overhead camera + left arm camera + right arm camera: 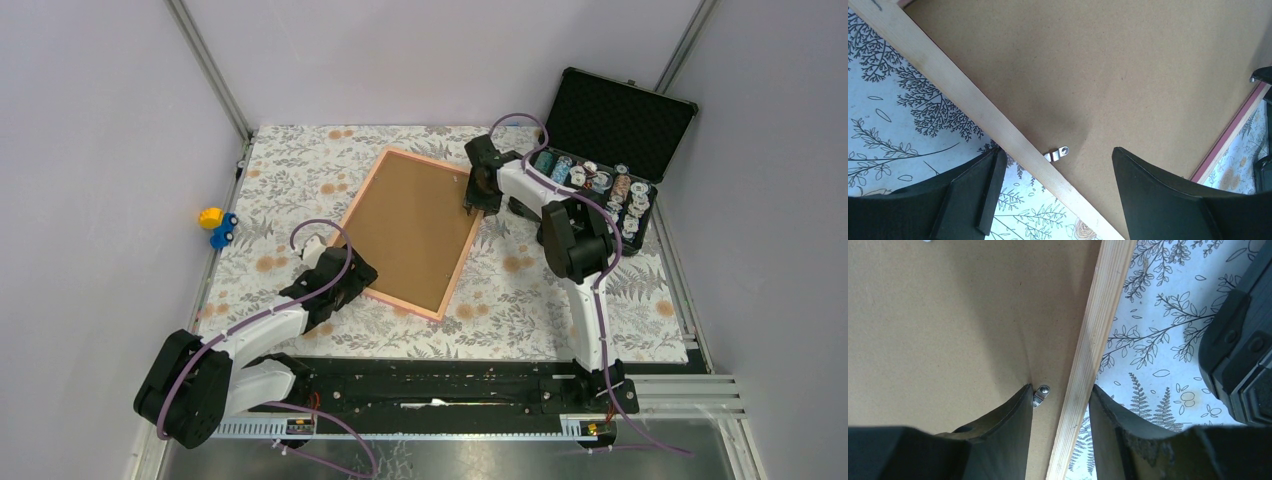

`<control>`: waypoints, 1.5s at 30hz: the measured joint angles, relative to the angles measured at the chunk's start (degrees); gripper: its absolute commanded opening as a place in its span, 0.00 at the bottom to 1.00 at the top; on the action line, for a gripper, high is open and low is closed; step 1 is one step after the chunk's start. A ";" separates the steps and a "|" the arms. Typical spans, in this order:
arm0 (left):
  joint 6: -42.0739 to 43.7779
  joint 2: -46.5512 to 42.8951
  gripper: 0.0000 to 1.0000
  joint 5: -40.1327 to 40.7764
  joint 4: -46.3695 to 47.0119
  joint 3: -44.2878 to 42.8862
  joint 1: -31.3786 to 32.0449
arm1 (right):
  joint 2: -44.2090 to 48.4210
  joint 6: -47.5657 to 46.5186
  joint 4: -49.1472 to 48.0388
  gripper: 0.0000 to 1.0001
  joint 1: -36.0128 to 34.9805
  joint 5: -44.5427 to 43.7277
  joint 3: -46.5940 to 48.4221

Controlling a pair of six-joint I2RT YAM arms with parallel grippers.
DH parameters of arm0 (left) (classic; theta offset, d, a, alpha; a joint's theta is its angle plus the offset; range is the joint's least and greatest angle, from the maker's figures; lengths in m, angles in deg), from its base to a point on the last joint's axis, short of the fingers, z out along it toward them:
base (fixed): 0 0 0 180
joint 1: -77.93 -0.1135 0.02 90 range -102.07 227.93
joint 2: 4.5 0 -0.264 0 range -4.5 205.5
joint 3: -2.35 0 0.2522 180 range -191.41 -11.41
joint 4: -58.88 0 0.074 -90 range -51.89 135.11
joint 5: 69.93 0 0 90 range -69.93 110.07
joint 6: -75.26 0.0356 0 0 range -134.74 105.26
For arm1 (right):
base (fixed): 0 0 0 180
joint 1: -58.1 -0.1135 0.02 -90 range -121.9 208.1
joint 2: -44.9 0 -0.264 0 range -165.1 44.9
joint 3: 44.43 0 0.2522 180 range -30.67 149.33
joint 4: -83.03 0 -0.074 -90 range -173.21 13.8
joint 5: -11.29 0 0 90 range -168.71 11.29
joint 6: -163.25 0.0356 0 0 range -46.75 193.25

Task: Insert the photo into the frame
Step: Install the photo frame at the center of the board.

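Room: plain pale walls (90, 150) on three sides, with metal posts (210, 70) rising at the far corners. Surface: the tabletop (520, 300) is covered in a leaf-and-flower print. At its left edge you have a small yellow and blue toy (216, 226), well apart from everything else. Next, the left gripper (350, 285) is at the near-left corner of the frame (412, 228). In its wrist view the jaws stand wide, holding nothing; one finger is over the cloth and the other over the brown board (1098, 75), with the pale wooden rail (973, 107) and a small metal clip (1057, 154) between them. The frame lies flat near the middle of the tabletop, turned at an angle, back up, its salmon-pink edge showing around the brown board. The right gripper (478, 200) is at the frame's far-right edge. You see its jaws partly drawn in, set either side of the rail (1093, 330) and gripping nothing; the board-side finger is just beside another clip (1040, 394). At the far-right corner of the tabletop, a black case (615, 120) stands open, with rows of round pieces in its lower half.
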 measured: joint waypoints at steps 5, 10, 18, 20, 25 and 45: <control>0.00 0.00 0.86 0.00 0.00 0.00 0.00 | -0.70 -4.35 2.45 0.01 0.20 1.49 1.84; 0.02 -0.02 0.86 -0.02 0.00 0.00 0.00 | -1.03 -8.87 4.04 0.00 0.24 1.60 2.91; 0.04 -0.07 0.87 -0.04 0.02 0.00 0.00 | -2.54 -17.35 7.21 0.00 0.26 1.95 6.21; 0.07 -0.07 0.87 -0.07 0.04 0.00 0.00 | -2.54 -18.49 7.13 0.00 0.26 1.97 6.21; 1.16 0.07 0.96 -0.68 0.61 0.00 0.00 | -1.60 -18.73 5.66 0.46 0.35 3.28 4.59; 6.56 2.99 0.98 -3.61 -4.96 -5.84 -3.52 | 16.52 -7.54 -15.72 0.43 -2.75 15.47 -28.44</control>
